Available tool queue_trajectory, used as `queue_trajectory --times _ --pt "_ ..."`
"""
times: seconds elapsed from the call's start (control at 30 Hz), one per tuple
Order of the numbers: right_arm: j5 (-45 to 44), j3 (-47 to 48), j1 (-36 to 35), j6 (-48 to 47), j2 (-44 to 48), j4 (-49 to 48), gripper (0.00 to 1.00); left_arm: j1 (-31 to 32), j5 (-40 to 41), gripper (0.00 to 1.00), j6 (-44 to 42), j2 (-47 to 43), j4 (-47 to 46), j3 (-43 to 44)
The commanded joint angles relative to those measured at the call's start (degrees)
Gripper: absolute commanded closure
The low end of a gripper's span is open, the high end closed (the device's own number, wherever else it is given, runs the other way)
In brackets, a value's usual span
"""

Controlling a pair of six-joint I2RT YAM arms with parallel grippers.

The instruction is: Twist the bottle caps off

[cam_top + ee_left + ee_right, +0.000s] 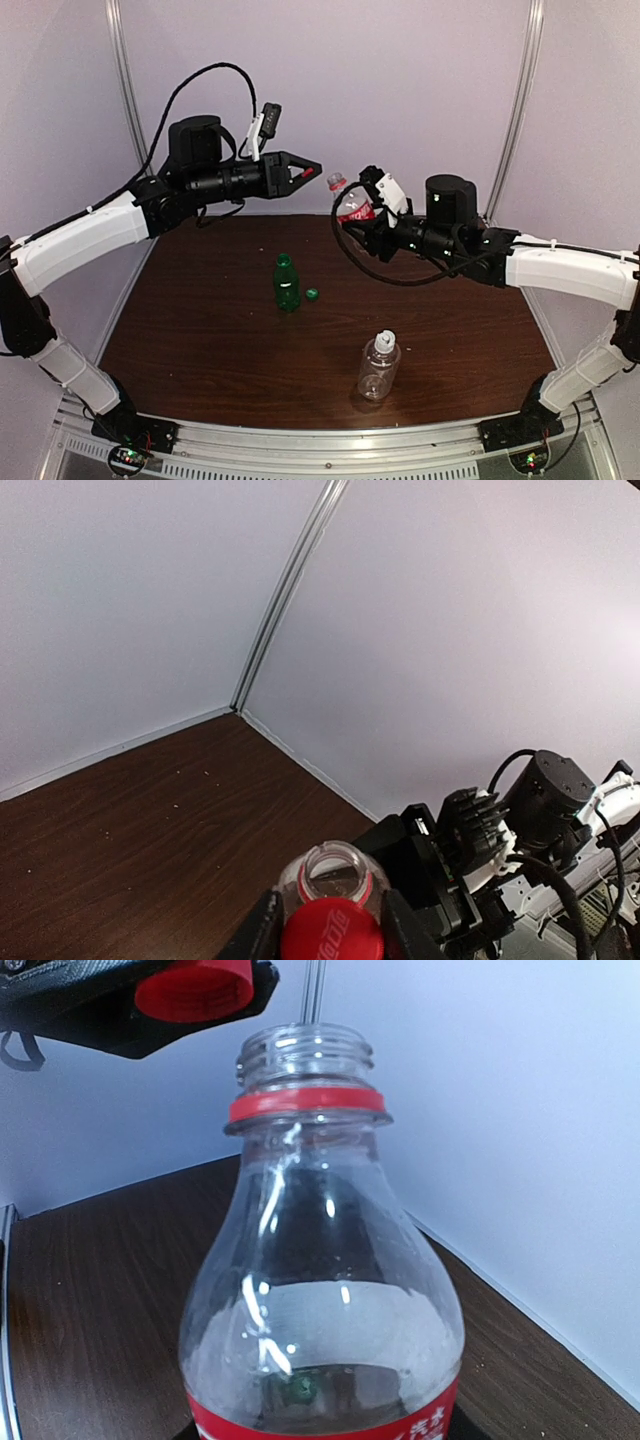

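Observation:
My left gripper (312,171) is shut on the red cap (332,931), held in the air just off the open mouth of the short clear bottle with the red label (320,1290). The cap (193,988) sits up and to the left of the threaded neck, apart from it. My right gripper (352,216) is shut on that bottle's body above the back of the table; the bottle hides its fingers in the right wrist view. The slim green bottle (287,282) stands uncapped mid-table with its green cap (312,294) beside it. The ribbed clear bottle (379,368) wears a white-grey cap (385,341).
The brown table (200,330) is enclosed by pale walls at the back and both sides. A metal rail (330,445) with both arm bases runs along the near edge. A black cable loops under my right wrist (350,255).

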State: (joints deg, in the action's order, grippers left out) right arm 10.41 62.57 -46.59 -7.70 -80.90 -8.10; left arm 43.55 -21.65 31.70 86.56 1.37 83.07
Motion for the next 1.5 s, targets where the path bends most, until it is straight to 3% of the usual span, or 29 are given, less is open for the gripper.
queue_trajectory --times 0.0,0.4,0.73,1.13,1.47 --pt "2.54 0.28 -0.17 -0.56 1.02 -1.13 0.55 -0.22 0.48 0.66 -1.26 -0.02 -1.9 1.58" --pt "8.01 -2.96 2.66 2.86 5.93 -1.09 0.55 -0.31 -1.53 0.65 -9.78 -3.0 -1.76 -0.73" --pt "15.13 -6.93 8.67 9.93 10.85 -4.26 0.54 -0.15 -3.59 0.67 -19.47 -4.36 7.42 -2.48" --pt "20.67 -6.99 10.31 13.38 9.96 -5.96 0.53 1.31 3.18 0.67 -21.83 -11.3 12.69 -19.37" --pt "22.48 -6.4 10.34 15.68 6.36 -8.0 0.53 1.36 15.37 0.63 -15.77 -13.86 8.05 -39.35"
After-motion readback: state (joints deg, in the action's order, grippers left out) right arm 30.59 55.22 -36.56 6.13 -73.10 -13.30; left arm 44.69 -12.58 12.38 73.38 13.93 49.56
